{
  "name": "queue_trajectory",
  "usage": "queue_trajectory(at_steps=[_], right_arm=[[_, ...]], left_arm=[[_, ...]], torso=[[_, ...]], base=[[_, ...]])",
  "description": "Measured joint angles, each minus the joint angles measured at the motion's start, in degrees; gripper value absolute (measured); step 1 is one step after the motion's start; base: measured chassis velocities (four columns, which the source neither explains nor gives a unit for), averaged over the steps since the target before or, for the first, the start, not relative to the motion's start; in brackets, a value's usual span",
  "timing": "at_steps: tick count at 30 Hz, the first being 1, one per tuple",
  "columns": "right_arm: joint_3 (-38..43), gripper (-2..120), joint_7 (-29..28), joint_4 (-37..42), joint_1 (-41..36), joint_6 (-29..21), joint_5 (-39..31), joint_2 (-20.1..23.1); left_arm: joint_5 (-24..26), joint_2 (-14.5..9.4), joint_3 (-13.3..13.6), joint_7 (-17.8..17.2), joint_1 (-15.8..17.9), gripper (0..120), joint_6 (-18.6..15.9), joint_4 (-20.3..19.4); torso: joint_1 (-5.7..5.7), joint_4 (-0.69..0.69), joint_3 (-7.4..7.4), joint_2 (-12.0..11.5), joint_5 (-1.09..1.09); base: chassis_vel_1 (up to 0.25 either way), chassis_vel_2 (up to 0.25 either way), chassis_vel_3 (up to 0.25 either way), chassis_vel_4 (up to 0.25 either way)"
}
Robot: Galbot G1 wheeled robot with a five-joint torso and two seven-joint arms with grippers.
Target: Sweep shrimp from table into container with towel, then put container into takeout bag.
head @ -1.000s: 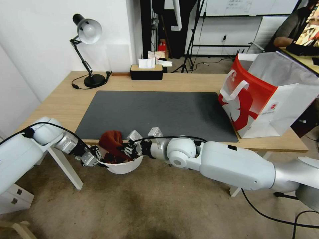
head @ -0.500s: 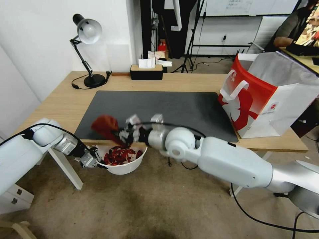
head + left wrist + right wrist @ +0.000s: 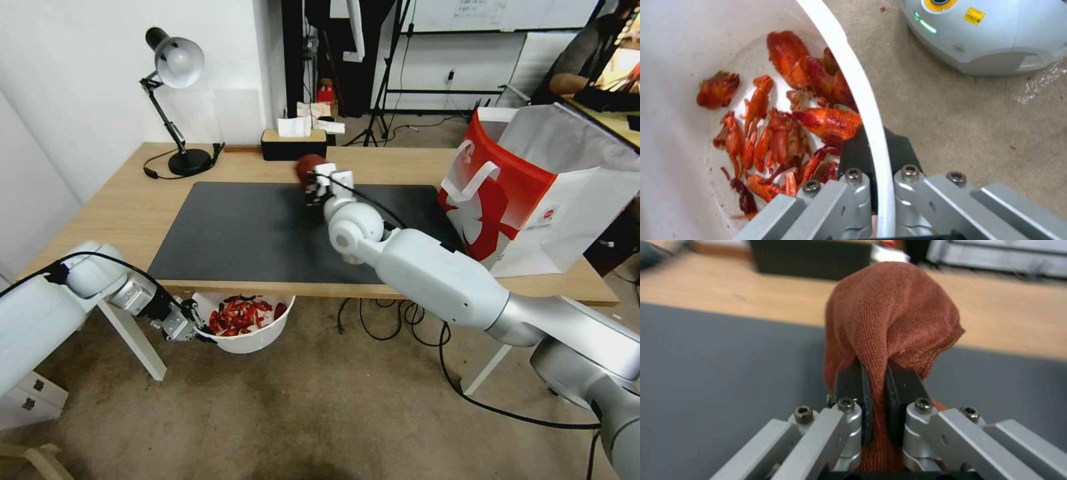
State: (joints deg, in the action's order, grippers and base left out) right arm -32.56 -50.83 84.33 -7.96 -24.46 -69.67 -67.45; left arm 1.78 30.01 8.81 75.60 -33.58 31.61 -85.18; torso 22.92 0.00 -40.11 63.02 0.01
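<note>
The white container (image 3: 257,339) hangs just below the table's (image 3: 120,207) front edge, with the red-orange shrimp (image 3: 241,314) heaped inside. My left gripper (image 3: 195,327) is shut on its rim; the left wrist view shows the rim (image 3: 871,126) pinched between the fingers and the shrimp (image 3: 782,133) beside them. My right gripper (image 3: 312,188) reaches over the far side of the dark mat (image 3: 267,227), shut on the rust-brown towel (image 3: 308,165). In the right wrist view the towel (image 3: 889,316) bulges up out of the closed jaws. The red and white takeout bag (image 3: 527,193) stands open at the table's right end.
A desk lamp (image 3: 175,100) stands at the table's back left and a black tissue box (image 3: 294,144) at the back middle. Cables (image 3: 387,313) hang under the table in front of the white legs (image 3: 133,333). A person sits at another desk at the back right.
My right gripper lifted the towel out of the container and carried it across the mat toward the table's far side. The shrimp in the container came into sight. My left arm held still.
</note>
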Motion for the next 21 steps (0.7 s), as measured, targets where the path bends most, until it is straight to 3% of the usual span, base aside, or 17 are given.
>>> queue_trajectory(at_steps=[7,14,19,21], right_arm=[[2.18,5,-8.49,6.35,-2.04,-4.52,-7.86,3.24],[3.3,5,-12.13,9.36,-3.6,-4.15,-10.17,4.18],[4.28,23,-16.02,11.66,-4.15,-3.15,-12.61,4.56],[4.33,25,-16.14,11.73,-4.15,-3.15,-12.7,4.61]], left_arm=[[-0.02,-0.08,-0.07,-0.01,-0.05,0,0.1,-0.14],[-0.05,-0.01,0.07,-0.02,-0.12,0,-0.05,-0.42],[-0.05,-0.36,0.08,-0.07,-0.17,0,-0.15,-0.62],[-0.05,-0.41,0.07,-0.08,-0.17,0,-0.16,-0.63]], torso=[[-0.01,0.0,0.0,0.0,0.0],[-0.01,0.0,0.0,0.0,0.0],[-0.01,0.01,0.0,0.0,-0.01],[-0.01,0.01,0.0,0.0,-0.01]], base=[[0.0,0.0,0.0,0.0],[0.0,0.0,0.0,0.0],[0.0,0.0,0.0,0.0],[0.0,0.0,0.0,0.0]])
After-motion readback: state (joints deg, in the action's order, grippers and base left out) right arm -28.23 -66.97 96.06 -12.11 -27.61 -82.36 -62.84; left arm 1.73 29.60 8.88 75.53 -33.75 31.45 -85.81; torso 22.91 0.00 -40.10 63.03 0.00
